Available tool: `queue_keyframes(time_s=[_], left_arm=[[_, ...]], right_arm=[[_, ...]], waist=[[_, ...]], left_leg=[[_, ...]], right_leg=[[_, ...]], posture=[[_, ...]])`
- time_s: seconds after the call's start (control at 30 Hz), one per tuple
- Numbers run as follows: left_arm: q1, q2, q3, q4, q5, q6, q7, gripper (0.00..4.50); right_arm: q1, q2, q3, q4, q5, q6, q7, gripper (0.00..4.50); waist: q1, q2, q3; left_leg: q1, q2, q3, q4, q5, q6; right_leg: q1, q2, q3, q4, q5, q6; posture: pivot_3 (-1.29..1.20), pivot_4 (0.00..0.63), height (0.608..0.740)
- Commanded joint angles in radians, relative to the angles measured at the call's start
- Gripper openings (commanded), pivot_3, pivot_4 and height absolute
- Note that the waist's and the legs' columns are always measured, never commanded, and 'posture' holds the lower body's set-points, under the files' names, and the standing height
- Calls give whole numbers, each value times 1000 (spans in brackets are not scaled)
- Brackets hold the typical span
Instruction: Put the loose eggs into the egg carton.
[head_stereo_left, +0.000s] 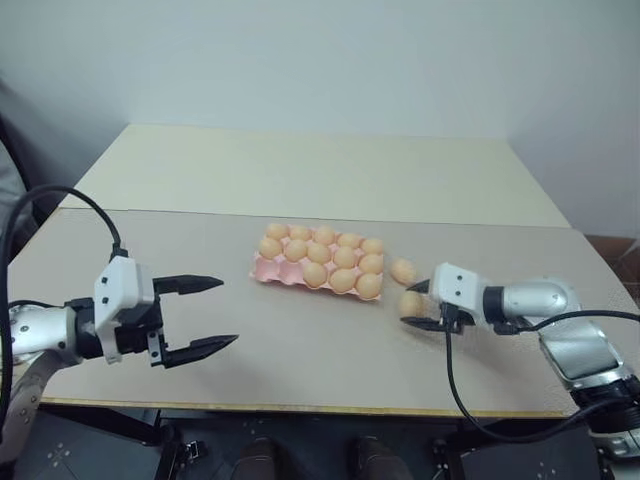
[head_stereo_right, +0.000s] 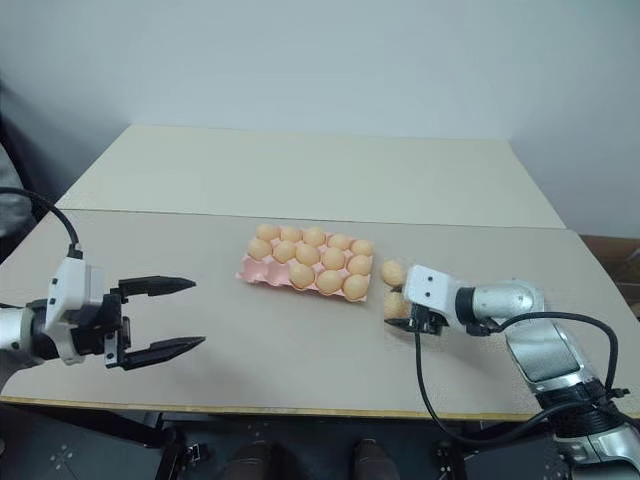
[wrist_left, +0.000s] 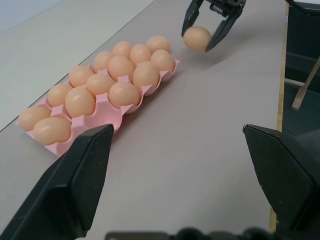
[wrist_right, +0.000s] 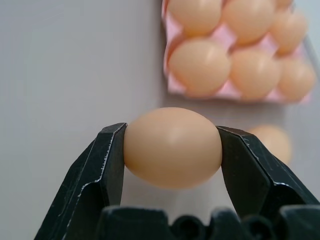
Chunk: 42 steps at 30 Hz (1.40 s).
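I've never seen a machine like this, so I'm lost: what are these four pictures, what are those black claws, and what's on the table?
This is a humanoid robot with two arms, each ending in a black two-fingered gripper. Two pictures come from cameras in its head, looking down over a pale tabletop. The other two come from cameras on its wrists, looking along the fingers. On the table lies a flat pink moulded egg carton holding pale orange-tan eggs. The right gripper is shut on one such egg, lifted just off the table. Another loose egg lies beside the carton. The left gripper hangs open, holding nothing.
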Motion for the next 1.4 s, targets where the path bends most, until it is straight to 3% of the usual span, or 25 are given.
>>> queue_keyframes(time_s=[0.03, 0.27, 0.43, 0.57, 0.73, 0.77, 0.97, 1.13, 1.4], left_arm=[[8, -4, 27, 0, 14, -23, 8, 4500], [65, -33, 50, 11, 41, -36, 25, 4500], [117, -44, 86, -12, 47, -37, 43, 4500], [137, -51, 100, -47, 35, -31, 65, 4500], [151, -47, 111, -47, 39, -26, 76, 4500], [157, -44, 112, -41, 46, -28, 74, 4500], [146, -36, 109, -35, 44, -28, 74, 4500], [134, -32, 102, -34, 43, -28, 72, 4500], [81, -26, 61, -22, 39, -31, 58, 4500]], right_arm=[[-103, 75, 21, -32, 15, -10, -29, 2668], [-298, 336, 186, 171, -102, -149, -108, 2668], [-371, 458, 235, 334, -142, -229, -149, 2668], [-424, 540, 289, 536, -251, -411, -250, 2668], [-480, 613, 274, 691, -277, -483, -315, 2668], [-490, 618, 274, 713, -285, -499, -323, 2668], [-505, 621, 279, 761, -315, -543, -337, 4486], [-465, 591, 258, 663, -304, -523, -324, 4486], [-261, 394, 148, 223, -164, -285, -177, 4486]], waist=[[-6, 0, 0], [-10, 0, 0], [-8, 0, 0], [-12, 0, 0], [-13, 0, 0], [-14, 0, 0], [-14, 1, 0], [-14, 1, 0], [-5, 1, 0]], left_leg=[[0, 0, 0, 0, 0, 0], [-1, 0, 0, -1, 0, 0], [-2, 0, -1, -1, 0, 0], [-2, 0, 0, -1, 0, 0], [-2, 0, -1, -1, 0, 0], [-2, 0, -1, -1, 0, 0], [-2, 1, -1, -1, 0, 0], [-2, 1, -1, -1, 0, 0], [-3, 0, -1, -1, 0, 0]], right_leg=[[0, 0, 0, 0, 0, 0], [-1, 1, 0, 0, 4, 5], [-1, 0, -1, 0, 4, 4], [-2, 0, -1, 1, 4, 3], [-2, 0, -1, 1, 8, -3], [-2, 0, -1, 1, 8, -3], [-2, 0, -2, 1, 8, -3], [-2, 0, -1, 1, 8, -3], [-2, 0, -2, 0, 8, -3]], posture=[[0, 150, 740], [0, 150, 740], [0, 150, 740], [0, 150, 740], [0, 150, 740], [0, 150, 740], [0, 150, 740], [0, 150, 740], [0, 150, 740]])
